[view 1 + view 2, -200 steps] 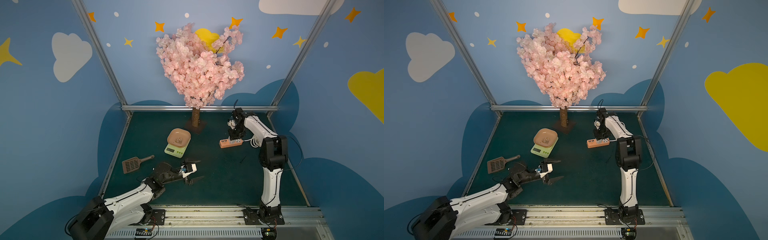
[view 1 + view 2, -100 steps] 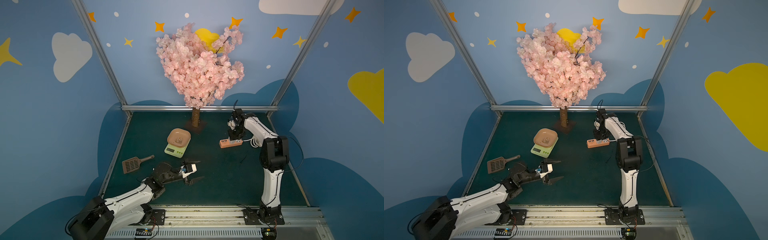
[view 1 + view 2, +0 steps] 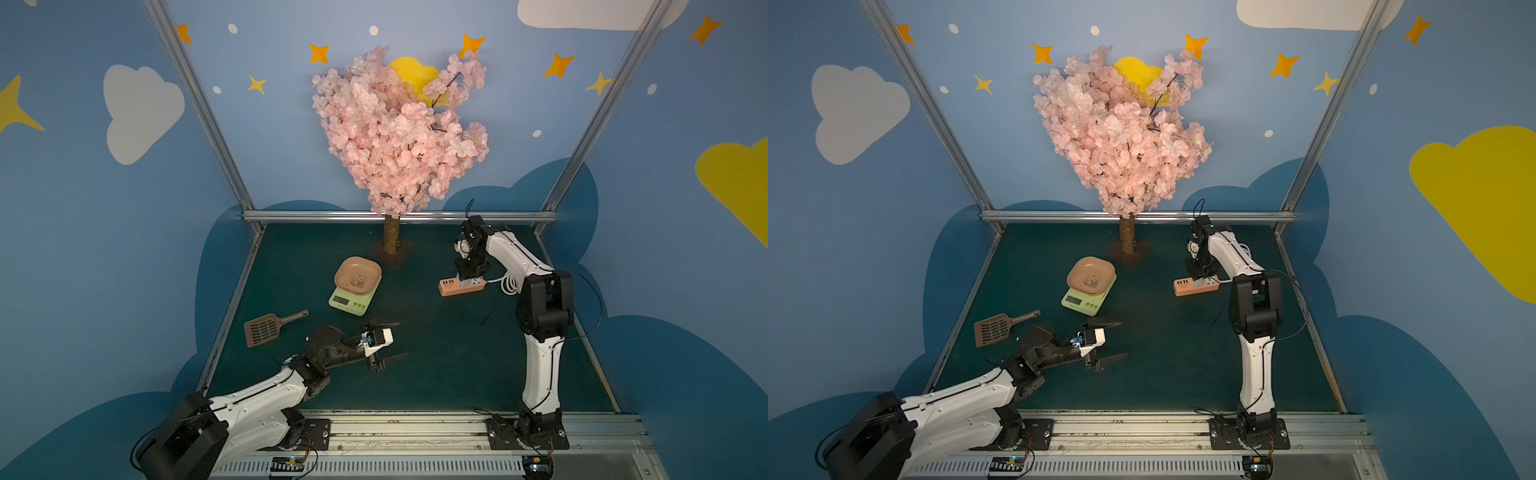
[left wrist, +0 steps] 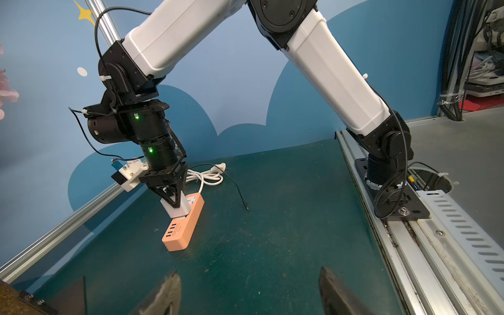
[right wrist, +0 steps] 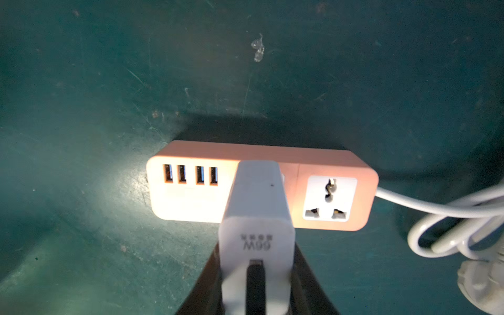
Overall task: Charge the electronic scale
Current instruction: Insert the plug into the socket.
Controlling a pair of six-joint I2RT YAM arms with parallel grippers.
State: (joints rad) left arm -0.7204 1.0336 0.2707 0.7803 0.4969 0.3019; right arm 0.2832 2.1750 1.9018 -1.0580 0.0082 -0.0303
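Observation:
The electronic scale, pale green with a peach panda tray on top, sits mid-mat in both top views. Over the orange-pink power strip, my right gripper is shut on a white charger cube. The cube rests against the strip's top beside a free socket; its prongs are hidden. A black cable is plugged into the cube, and its loose end lies on the mat. My left gripper hovers open and empty in front of the scale.
A brown slotted scoop lies at the left of the mat. The cherry tree's trunk stands behind the scale. The strip's white cord is coiled near the right arm's far side. A metal rail borders the mat.
The right wrist has shifted very slightly over the power strip. The left arm has stayed still.

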